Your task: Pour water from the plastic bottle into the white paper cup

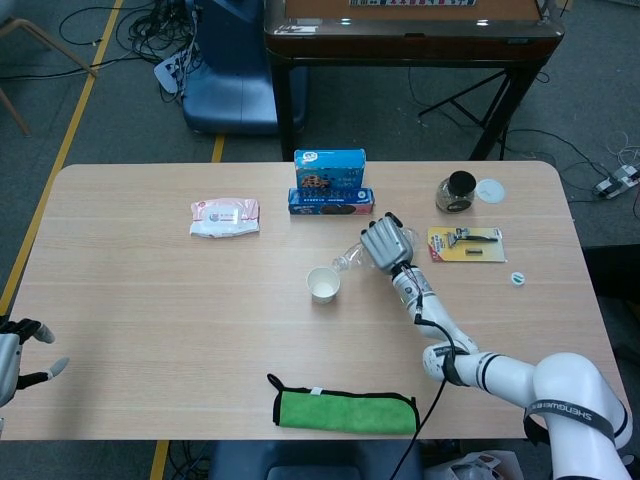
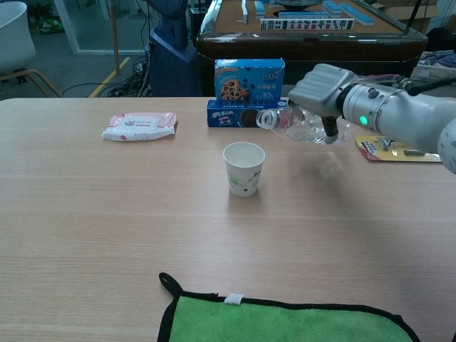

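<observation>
My right hand [image 2: 322,89] [image 1: 385,241] grips a clear plastic bottle [image 2: 298,125] [image 1: 349,259] with no cap, tipped nearly level. Its open neck points left and hangs just above and right of the white paper cup [image 2: 244,168] [image 1: 322,284]. The cup stands upright at mid-table. No stream of water shows between them. My left hand [image 1: 20,356] hovers open at the table's left front corner, far from both, and appears only in the head view.
Two blue biscuit boxes [image 2: 249,92] are stacked behind the cup. A pink wipes pack [image 2: 140,126] lies at back left. A green cloth [image 2: 288,319] lies at the front edge. A razor card [image 1: 467,243], dark jar [image 1: 456,192], lid [image 1: 490,190] and bottle cap [image 1: 517,279] sit right.
</observation>
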